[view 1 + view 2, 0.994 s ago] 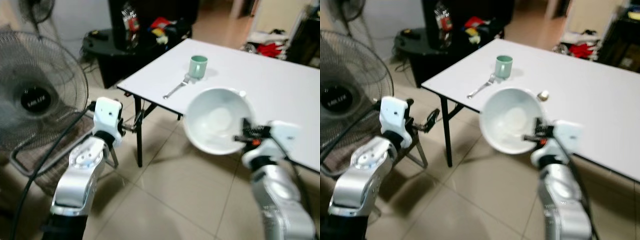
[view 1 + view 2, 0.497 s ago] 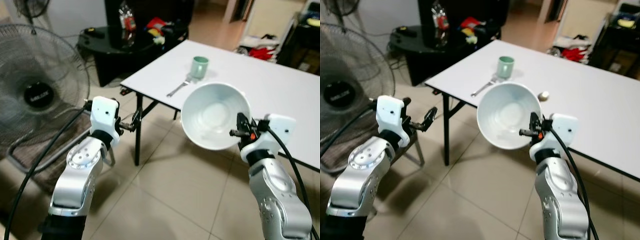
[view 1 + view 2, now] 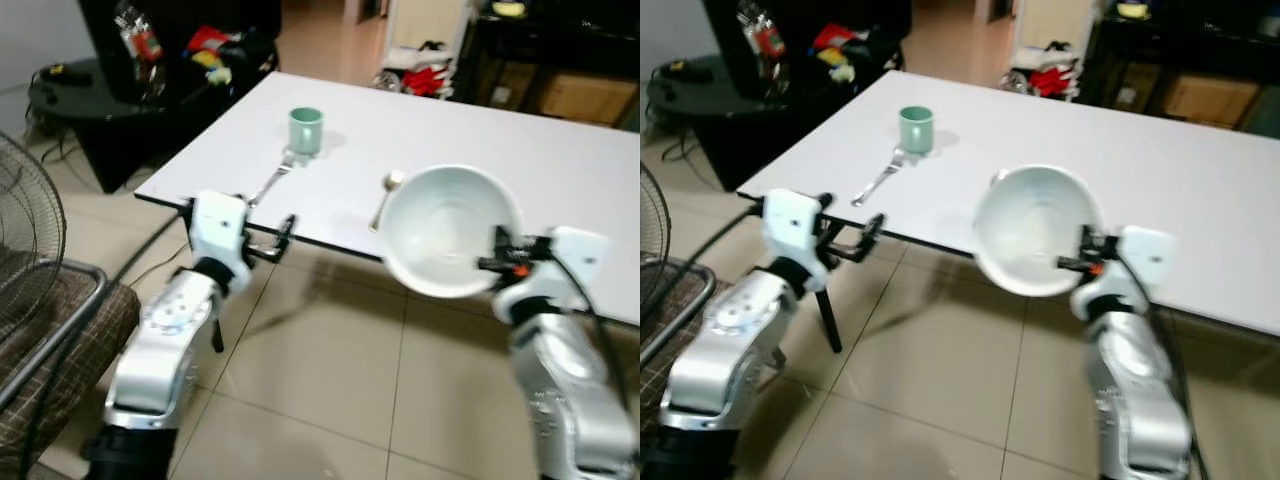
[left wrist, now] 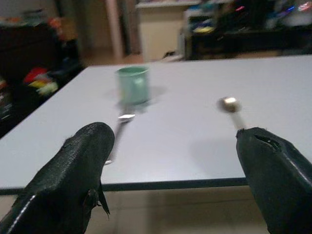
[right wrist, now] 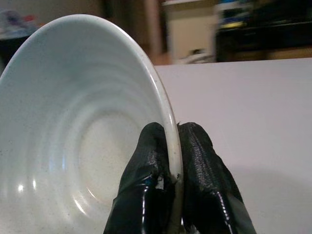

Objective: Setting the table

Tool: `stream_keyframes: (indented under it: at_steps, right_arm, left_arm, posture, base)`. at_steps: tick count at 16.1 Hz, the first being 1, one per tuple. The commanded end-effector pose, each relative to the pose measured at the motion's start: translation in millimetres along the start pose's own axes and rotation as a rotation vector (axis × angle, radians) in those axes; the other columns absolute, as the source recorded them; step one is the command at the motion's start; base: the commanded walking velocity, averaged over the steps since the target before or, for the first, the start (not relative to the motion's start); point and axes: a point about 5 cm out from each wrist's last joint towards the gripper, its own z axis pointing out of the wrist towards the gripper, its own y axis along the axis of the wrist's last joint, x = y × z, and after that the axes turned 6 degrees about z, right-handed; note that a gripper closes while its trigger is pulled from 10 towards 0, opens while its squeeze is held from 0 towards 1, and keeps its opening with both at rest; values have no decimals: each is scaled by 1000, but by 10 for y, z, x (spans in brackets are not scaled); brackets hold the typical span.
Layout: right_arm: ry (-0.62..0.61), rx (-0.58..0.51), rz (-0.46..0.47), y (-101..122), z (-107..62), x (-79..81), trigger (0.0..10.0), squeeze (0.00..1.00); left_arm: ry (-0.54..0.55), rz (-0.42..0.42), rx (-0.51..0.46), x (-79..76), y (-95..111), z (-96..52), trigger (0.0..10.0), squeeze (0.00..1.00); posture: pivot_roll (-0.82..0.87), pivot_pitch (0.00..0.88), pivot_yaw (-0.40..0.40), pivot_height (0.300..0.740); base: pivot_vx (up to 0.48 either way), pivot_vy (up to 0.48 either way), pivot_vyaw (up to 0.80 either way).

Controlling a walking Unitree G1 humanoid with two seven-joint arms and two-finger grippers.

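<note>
My right gripper [image 3: 500, 256] is shut on the rim of a large white bowl [image 3: 446, 231], held tilted over the near edge of the white table [image 3: 560, 170]; its fingers [image 5: 157, 161] pinch the rim in the right wrist view. On the table stand a green cup [image 3: 305, 129], a fork [image 3: 270, 184] just in front of it, and a spoon [image 3: 386, 192] to its right. My left gripper [image 3: 282, 240] is open and empty, level with the table's near edge, facing the cup [image 4: 133, 85] and the spoon [image 4: 229, 105].
A standing fan [image 3: 25, 250] and a brown chair [image 3: 60, 340] are at my left. A dark low table [image 3: 70, 85] with clutter sits at the far left. Dark shelving [image 3: 560, 70] stands behind the table. Tiled floor [image 3: 330, 400] lies beneath me.
The camera has swung right and come closer to the table, so the fan has slid to the left edge. The bowl in my right gripper now overlaps the table's near edge.
</note>
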Motion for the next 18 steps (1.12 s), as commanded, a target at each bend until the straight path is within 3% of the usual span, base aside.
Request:
stream_keyframes:
  at_steps: [1,18]
  right_arm:
    - [17,-35,4,76,5,13,10000,0]
    - [26,-27,0,57,1,6,10000,0]
  left_arm:
    - [-6,0,-2,-17,12,21,10000,0]
    - [-33,4,-10,-63,16,56,10000,0]
  posture:
    - [-43,0,-30,740]
    - [-51,0,-40,740]
  base:
    - [337,0,0]
    - [331,0,0]
